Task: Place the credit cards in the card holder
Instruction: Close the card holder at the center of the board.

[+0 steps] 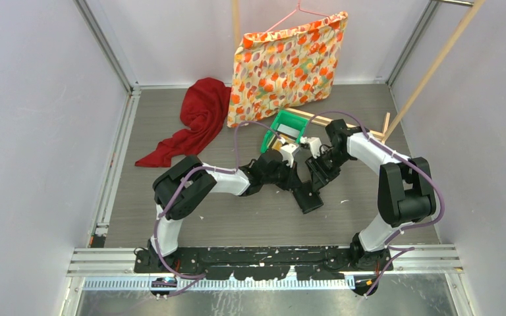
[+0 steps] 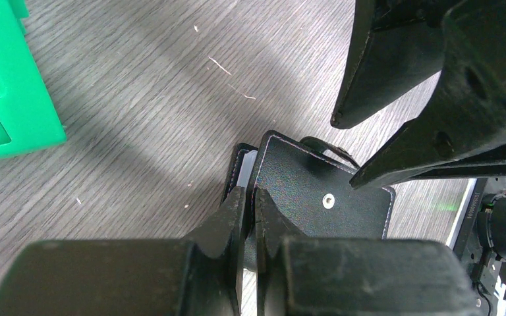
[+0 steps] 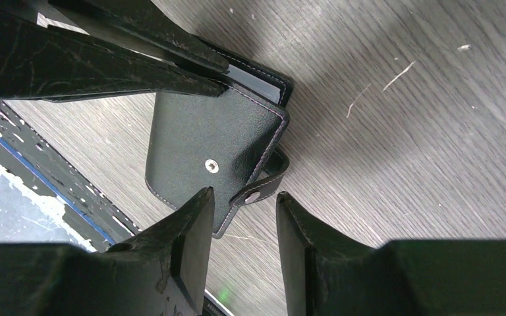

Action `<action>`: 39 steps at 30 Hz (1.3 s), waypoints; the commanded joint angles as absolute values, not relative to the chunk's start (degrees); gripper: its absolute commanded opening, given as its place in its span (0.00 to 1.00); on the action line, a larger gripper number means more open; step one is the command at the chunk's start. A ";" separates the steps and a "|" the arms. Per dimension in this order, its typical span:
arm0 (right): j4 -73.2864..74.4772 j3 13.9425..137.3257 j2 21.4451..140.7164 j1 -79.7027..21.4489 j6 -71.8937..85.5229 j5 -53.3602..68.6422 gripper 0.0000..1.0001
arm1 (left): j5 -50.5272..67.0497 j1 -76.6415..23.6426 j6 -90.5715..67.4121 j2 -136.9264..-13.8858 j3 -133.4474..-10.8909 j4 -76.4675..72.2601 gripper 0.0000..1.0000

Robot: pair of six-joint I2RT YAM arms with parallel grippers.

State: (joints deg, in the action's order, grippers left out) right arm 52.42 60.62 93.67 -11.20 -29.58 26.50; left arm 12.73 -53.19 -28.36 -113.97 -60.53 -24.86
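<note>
The black card holder (image 1: pixel 308 197) lies on the grey wood-grain table between both arms. My left gripper (image 2: pixel 250 192) is shut on one edge of its top cover (image 2: pixel 316 197), and a pale page edge (image 3: pixel 263 82) shows just under that cover. My right gripper (image 3: pixel 244 194) stands open at the adjacent edge, with the snap tab (image 3: pixel 263 184) between its fingertips but apart from both. In the left wrist view the right gripper (image 2: pixel 344 153) hovers over the tab side. No credit cards show clearly; something flat and pale lies in the green tray (image 1: pixel 283 118).
The green tray (image 2: pixel 13 99) stands just behind the two grippers. A red cloth (image 1: pixel 197 118) lies at the back left, and a floral fabric bag (image 1: pixel 286 66) hangs on a hanger at the back. Wooden sticks (image 1: pixel 435 66) lean at the back right. White walls enclose the table.
</note>
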 commanded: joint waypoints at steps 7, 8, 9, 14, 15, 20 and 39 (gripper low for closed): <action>52.15 61.83 93.17 -12.32 -28.40 25.29 0.31 | 10.19 -53.37 -27.77 -114.93 -59.98 -19.42 0.00; 52.05 61.79 93.31 -12.38 -28.29 24.94 0.29 | 10.19 -53.42 -27.72 -114.98 -59.95 -19.42 0.00; 52.00 61.86 93.39 -12.33 -28.11 24.78 0.28 | 10.25 -53.37 -27.74 -114.92 -59.87 -19.42 0.00; 51.91 61.99 93.90 -12.37 -27.69 24.00 0.25 | 10.26 -53.34 -27.86 -114.81 -59.80 -19.51 0.00; 51.91 62.01 93.93 -12.37 -27.61 24.06 0.23 | 10.28 -53.35 -27.85 -114.81 -59.80 -19.59 0.00; 52.35 62.42 93.82 -12.31 -27.66 24.54 0.06 | 10.28 -53.35 -27.84 -114.86 -59.68 -19.60 0.00; 53.93 63.26 92.87 -10.90 -26.95 33.67 0.01 | 9.28 -53.35 -29.10 -114.40 -59.09 -19.98 0.00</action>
State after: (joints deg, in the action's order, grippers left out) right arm 52.60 60.86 93.25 -11.11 -27.27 28.75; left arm 12.47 -53.19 -29.67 -113.97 -60.53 -24.82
